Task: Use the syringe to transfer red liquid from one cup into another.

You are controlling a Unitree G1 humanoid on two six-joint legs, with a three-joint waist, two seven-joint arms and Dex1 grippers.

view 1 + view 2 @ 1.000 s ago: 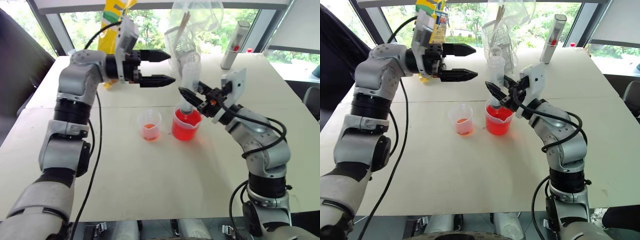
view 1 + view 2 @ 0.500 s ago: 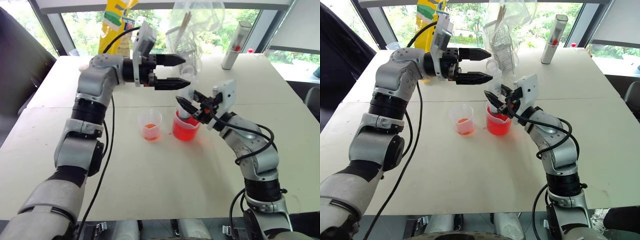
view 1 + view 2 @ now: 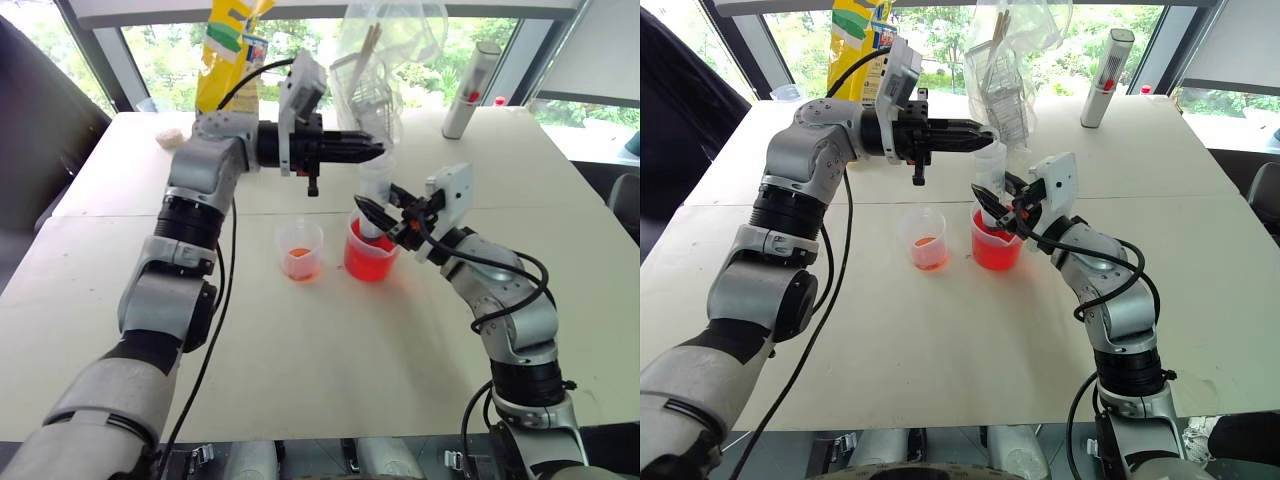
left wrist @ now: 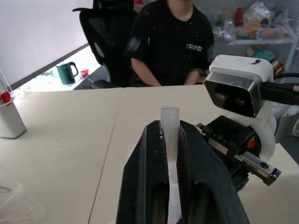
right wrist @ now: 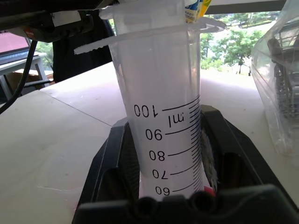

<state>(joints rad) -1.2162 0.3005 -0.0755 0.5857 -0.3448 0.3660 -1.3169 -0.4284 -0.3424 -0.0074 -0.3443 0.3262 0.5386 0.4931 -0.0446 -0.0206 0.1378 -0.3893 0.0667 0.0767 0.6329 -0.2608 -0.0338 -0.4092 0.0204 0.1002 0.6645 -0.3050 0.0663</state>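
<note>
The syringe stands upright with its tip down in the larger cup, which holds red liquid. My right gripper is shut on the syringe barrel, across its printed scale marks. From the left, my left gripper reaches in level at the syringe's top. It is shut on the thin clear plunger. The smaller cup stands just left of the larger one, with a little red liquid at its bottom.
Along the table's far edge stand a yellow bag, a crumpled clear plastic bag and a grey-white tube with a red mark. A small white lump lies at the back left. A person in a black shirt sits beyond the table.
My left gripper has moved right to the syringe's top and gone from open to shut on the plunger. The right gripper keeps its hold on the barrel.
</note>
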